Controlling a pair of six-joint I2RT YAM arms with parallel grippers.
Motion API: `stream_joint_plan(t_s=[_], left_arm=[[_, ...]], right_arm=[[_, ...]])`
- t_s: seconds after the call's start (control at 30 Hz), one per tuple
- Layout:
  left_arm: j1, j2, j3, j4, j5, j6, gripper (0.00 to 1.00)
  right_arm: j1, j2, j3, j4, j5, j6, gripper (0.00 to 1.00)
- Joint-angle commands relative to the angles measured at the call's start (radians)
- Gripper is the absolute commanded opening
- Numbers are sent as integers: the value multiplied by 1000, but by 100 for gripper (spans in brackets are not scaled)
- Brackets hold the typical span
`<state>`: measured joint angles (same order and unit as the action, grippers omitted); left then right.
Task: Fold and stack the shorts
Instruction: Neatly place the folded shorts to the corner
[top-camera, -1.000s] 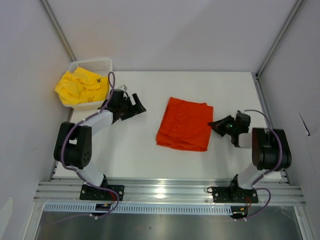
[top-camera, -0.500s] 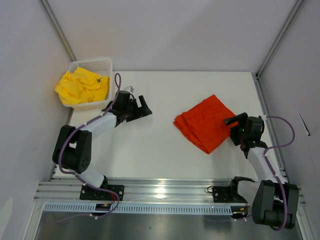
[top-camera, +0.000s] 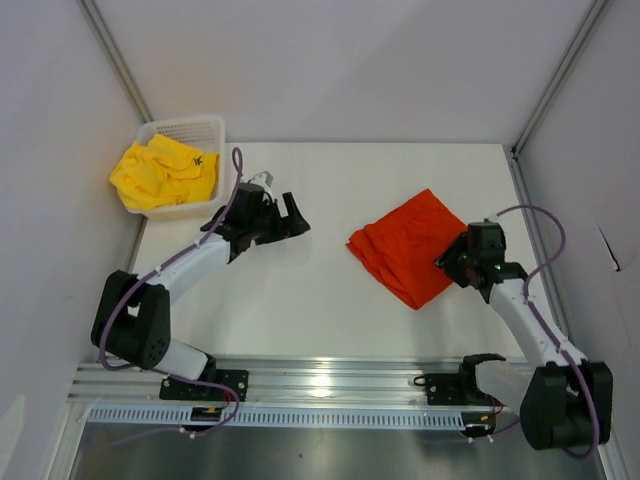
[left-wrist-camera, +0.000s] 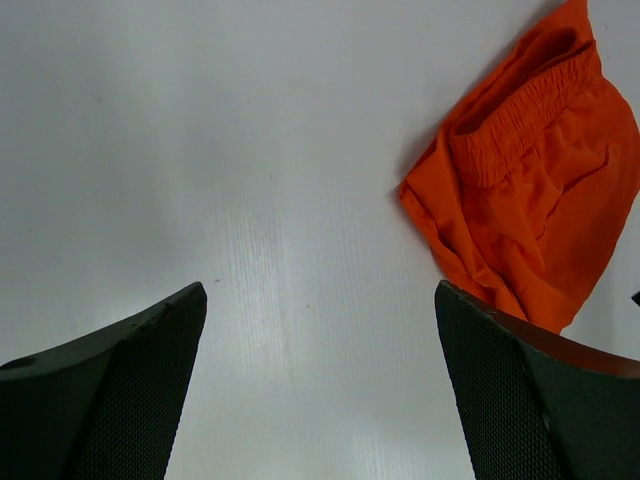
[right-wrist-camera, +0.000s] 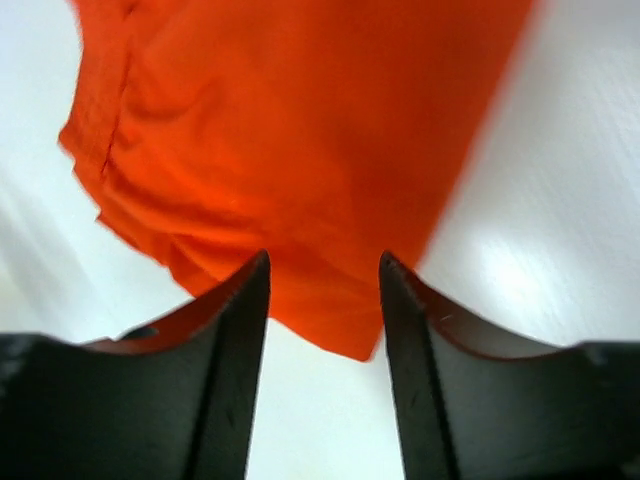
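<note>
- Orange-red shorts (top-camera: 410, 248) lie folded on the right of the white table (top-camera: 330, 310), set cornerwise; yellow shorts (top-camera: 165, 172) sit crumpled in the basket (top-camera: 185, 125) at the far left corner; judging by that, one fold and the stacking remain.
- Left gripper (left-wrist-camera: 320, 292) gapes wide and empty over bare table; right gripper (right-wrist-camera: 323, 262) is narrowly parted at the orange pair's near edge, apparently pinching nothing.
- Right wrist view is blurred; drawstrings cannot be made out.

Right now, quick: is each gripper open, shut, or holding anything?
Left gripper: open, empty.
Right gripper: open, at the edge of the orange shorts, not gripping.
</note>
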<state>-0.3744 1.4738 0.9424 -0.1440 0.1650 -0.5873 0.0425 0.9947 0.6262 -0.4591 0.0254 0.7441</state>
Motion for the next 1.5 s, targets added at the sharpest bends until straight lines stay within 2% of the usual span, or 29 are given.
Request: stream_joint_plan(t_s=[0.0,0.1,0.13,0.2,0.3,0.33,0.37,0.5,0.53,0.63,0.77,1.0,1.33,1.47], left_arm=[[-34,-59,-27,-11,-25,-17,96],[-73,-86,-54,-12,-47,-14,96],[-80,-93,-69,-12,-61,-13,96],[-84,-121,-102,-6,-61,-14,96],[-86,-156,-120,-6,-59,-14,96],[-84,-162,-122,-8,-56,-11,96],[-86,-168,-123,-22,-58,-11,96],[-75,-210,-116,-60,-52,-12,97],[-37,-225,-131,-60,-24,-34,97],[21,-256,-162,-31,91,-77,97],[80,-355,-211,-68,73,-104,97],[126,-466,-300,-46,87,-147,98],[129,-475,-312,-32,102,-138,98],[129,-478,-315,-40,91,-131,98]], right_arm=[[103,129,102,59,-88,-147,48],[250,257,190,56,-38,-250,56],[331,275,211,51,-6,-274,64],[413,318,262,60,105,-376,76],[519,383,343,45,178,-484,88],[537,404,366,34,224,-505,97],[584,438,407,19,258,-526,100],[695,521,472,-9,439,-598,99],[723,539,477,-12,537,-610,99],[806,646,515,-32,686,-632,99],[855,781,552,-59,789,-655,100],[878,958,638,-90,878,-687,99],[833,1127,757,-133,941,-709,100],[792,1124,754,-130,901,-707,90]])
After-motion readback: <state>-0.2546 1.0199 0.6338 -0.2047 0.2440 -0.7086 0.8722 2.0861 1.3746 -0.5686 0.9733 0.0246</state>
